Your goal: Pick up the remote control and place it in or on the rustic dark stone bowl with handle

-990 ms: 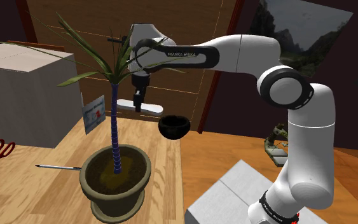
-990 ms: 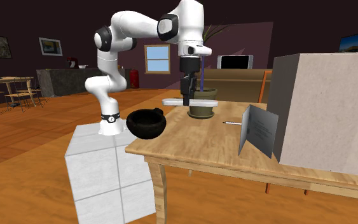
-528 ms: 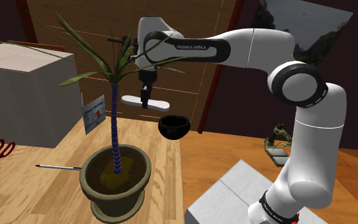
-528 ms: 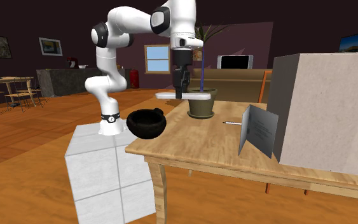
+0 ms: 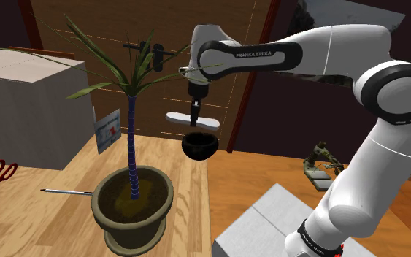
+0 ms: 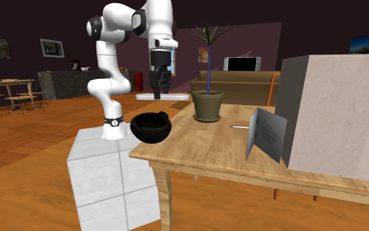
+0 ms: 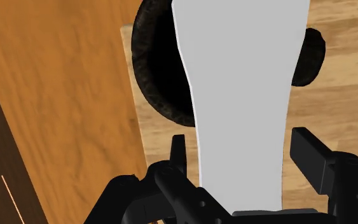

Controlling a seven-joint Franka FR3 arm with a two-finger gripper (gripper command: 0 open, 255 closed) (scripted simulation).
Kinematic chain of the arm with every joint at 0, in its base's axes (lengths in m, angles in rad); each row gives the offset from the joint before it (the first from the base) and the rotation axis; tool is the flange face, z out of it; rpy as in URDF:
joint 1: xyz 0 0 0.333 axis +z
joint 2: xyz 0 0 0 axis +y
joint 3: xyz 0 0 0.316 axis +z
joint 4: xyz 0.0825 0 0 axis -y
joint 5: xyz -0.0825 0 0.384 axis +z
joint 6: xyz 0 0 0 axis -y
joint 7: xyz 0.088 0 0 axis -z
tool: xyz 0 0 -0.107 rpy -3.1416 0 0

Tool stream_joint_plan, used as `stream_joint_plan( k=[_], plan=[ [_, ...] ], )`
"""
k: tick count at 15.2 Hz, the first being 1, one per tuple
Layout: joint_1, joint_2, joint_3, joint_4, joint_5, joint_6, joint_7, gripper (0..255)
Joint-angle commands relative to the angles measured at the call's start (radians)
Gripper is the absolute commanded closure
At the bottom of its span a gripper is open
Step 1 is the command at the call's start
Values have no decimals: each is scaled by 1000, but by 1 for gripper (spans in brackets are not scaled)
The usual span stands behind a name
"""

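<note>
Grasp and lift look done: the fingers [image 7: 311,153] clamp the white remote control [image 5: 192,120], hanging at twelve o'clock of the dark bowl [image 5: 199,146]; lowering and release remain.

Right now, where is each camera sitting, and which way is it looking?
Shoulder view: beside and slightly behind the stand, looking down over the wooden table at the potted plant; the white arm and claw show.
Second exterior view: past the table's corner, facing the robot; the whole arm and stand show.
Wrist view: on the hand, looking down along the claw; its black fingers clasp the white remote control.
Shared: every view shows the remote control held above the dark bowl.
</note>
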Motion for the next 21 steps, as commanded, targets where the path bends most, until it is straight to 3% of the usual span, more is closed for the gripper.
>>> stream_joint_plan(
  k=[1, 2, 16, 21],
  plan=[
    [-18, -75, -14, -92, 16, 19, -36, 255],
    [-28, -118, -25, -141, 24, 26, -59, 255],
    [-26, -72, -23, -284, 14, 214, -49, 255],
    [-26, -72, -23, -284, 14, 214, -49, 255]
  ],
)
